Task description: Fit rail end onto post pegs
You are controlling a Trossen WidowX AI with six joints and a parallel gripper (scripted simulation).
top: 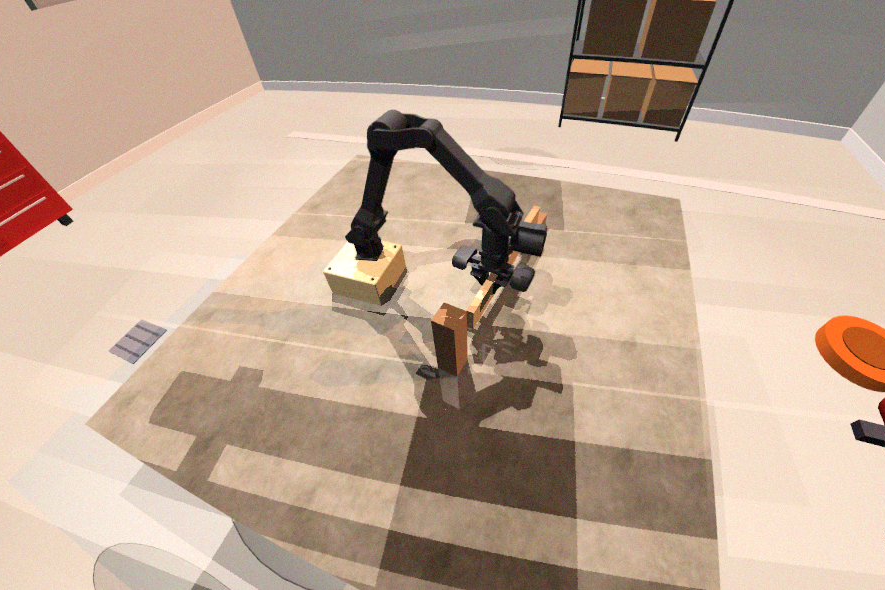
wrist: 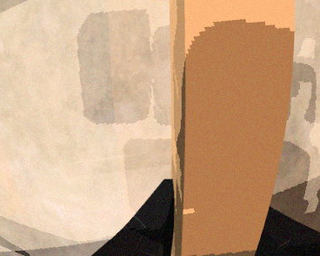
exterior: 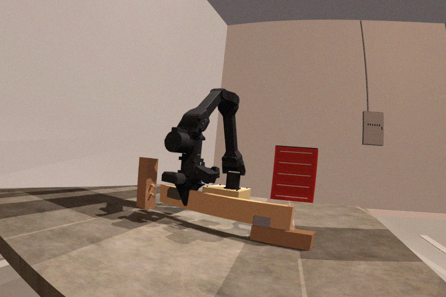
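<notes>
The long wooden rail (exterior: 227,206) runs from the low footboard block (exterior: 282,237) with its grey bracket (exterior: 261,221) toward the short post (exterior: 147,182). My gripper (exterior: 184,196) is shut on the rail close to its near end and holds that end raised off the table. The rail's end stands a small gap away from the post, about level with the two pegs (exterior: 150,191) on the post's face. In the top view the gripper (top: 493,272) sits over the rail (top: 495,276) behind the post (top: 450,338). The wrist view shows the rail (wrist: 233,120) running up the frame.
The arm's tan base box (top: 364,271) stands left of the rail. A shelf with cardboard boxes (top: 638,62) stands far back, a red cabinet (top: 4,187) at the left, and an orange disc (top: 864,351) at the right, all off the table.
</notes>
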